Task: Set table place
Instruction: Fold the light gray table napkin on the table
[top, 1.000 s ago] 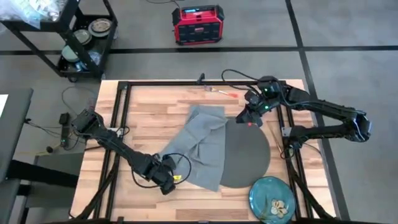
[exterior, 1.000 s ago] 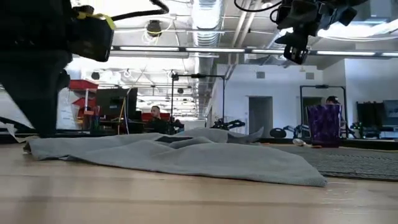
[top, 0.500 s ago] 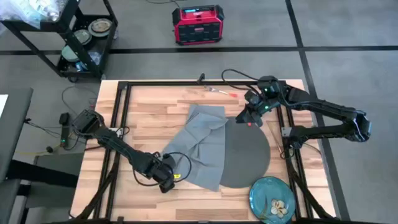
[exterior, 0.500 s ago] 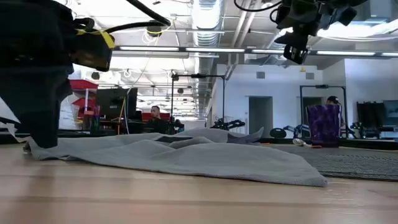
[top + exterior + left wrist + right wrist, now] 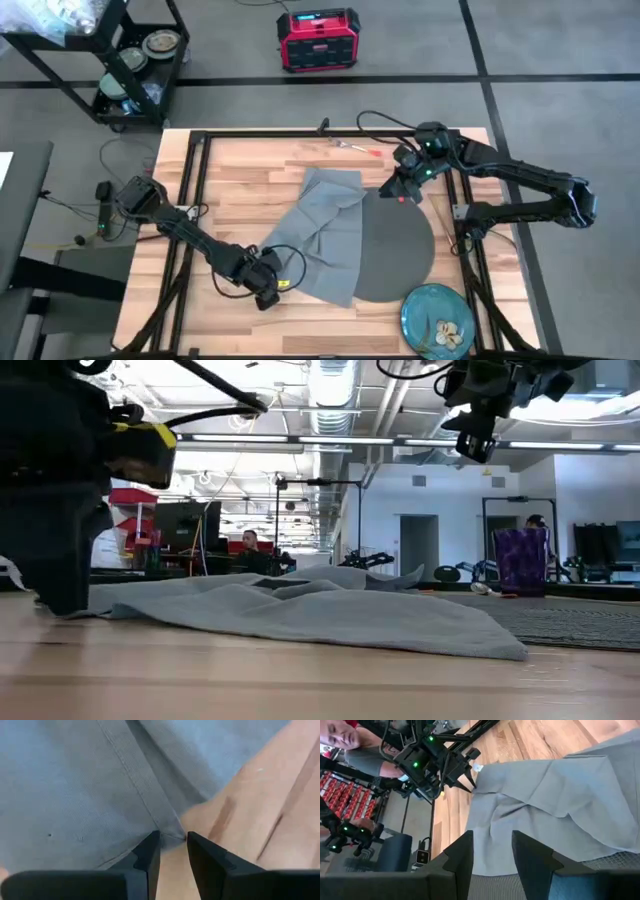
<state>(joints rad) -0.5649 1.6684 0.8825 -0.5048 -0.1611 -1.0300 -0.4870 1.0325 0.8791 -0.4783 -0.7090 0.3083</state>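
My left gripper [image 5: 172,847] sits low on the table [image 5: 240,190], fingers a narrow gap apart at the napkin [image 5: 325,235] corner just ahead; whether cloth lies between them is hard to tell. My right gripper [image 5: 403,187] hovers part-open over the mat [image 5: 400,245]; plate [image 5: 437,320] is cut off.

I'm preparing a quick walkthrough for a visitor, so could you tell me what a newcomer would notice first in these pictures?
First, the rumpled grey napkin sprawled across the middle of the table, partly overlapping the round dark mat. The left gripper sits low at the napkin's near corner, fingers slightly apart, while the right gripper hangs above the mat's far edge. A blue-green plate waits at the table's front right corner.
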